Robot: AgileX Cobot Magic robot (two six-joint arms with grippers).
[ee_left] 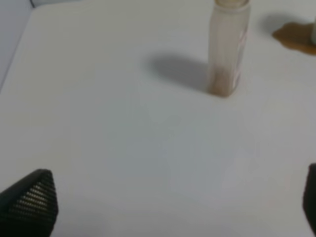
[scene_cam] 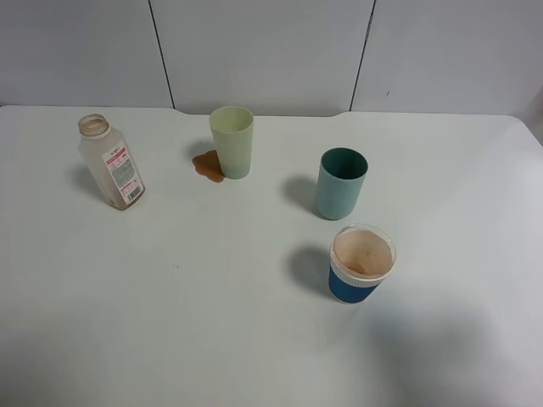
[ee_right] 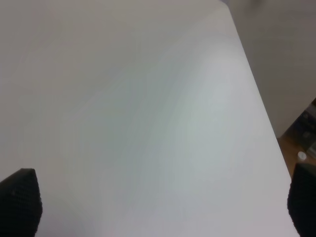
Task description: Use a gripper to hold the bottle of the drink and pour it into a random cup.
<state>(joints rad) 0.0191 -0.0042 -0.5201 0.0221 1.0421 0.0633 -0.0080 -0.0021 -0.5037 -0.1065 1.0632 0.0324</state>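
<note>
The bottle [scene_cam: 111,161] label shows a barcode, its text illegible

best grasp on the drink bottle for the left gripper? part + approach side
Grip the bottle across its flat-sided body, about mid-height on the label, not the wide capless neck. It stands upright and apart from the others at the table's far left. Come in level from the front, where the open left gripper already faces it; the yellow-green cup and brown spill are on its right.
</note>
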